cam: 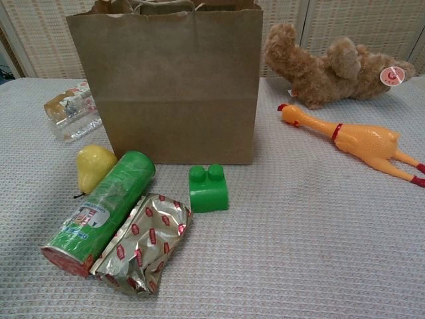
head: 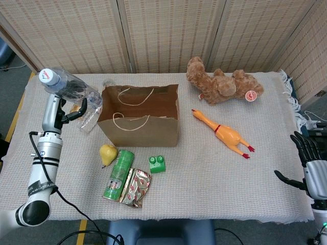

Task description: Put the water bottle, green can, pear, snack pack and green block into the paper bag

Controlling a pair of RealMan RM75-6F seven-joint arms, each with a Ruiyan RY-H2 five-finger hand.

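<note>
Overhead, the left hand (head: pixel 71 99) is raised above the table's far left side, grasping the water bottle (head: pixel 69 84), which lies tilted in the air with its white cap pointing up and to the left and its base toward the paper bag (head: pixel 140 127). The bottle sits just left of the bag's open top edge, not over the opening. The bag stands upright on the white woven tablecloth (head: pixel 204 173), its two cord handles folded inward. In front of the bag lie the pear (cam: pixel 93 166), the green can (cam: pixel 103 209) on its side touching the pear, and the snack pack (cam: pixel 143 242) pressed against the can's right flank. The green block (cam: pixel 208 188) sits studs-up just beside the snack pack, near the bag's front wall. Left of the bag, two more small bottles (cam: pixel 70 109) lie on the cloth, one clear and one with an amber label. To the right of the bag a brown teddy bear (head: pixel 222 84) sprawls near the far edge, and a rubber chicken (head: pixel 222 132) lies diagonally in front of it. The right hand (head: pixel 309 163) hovers at the table's right edge, released, fingers spread and holding nothing.
</note>
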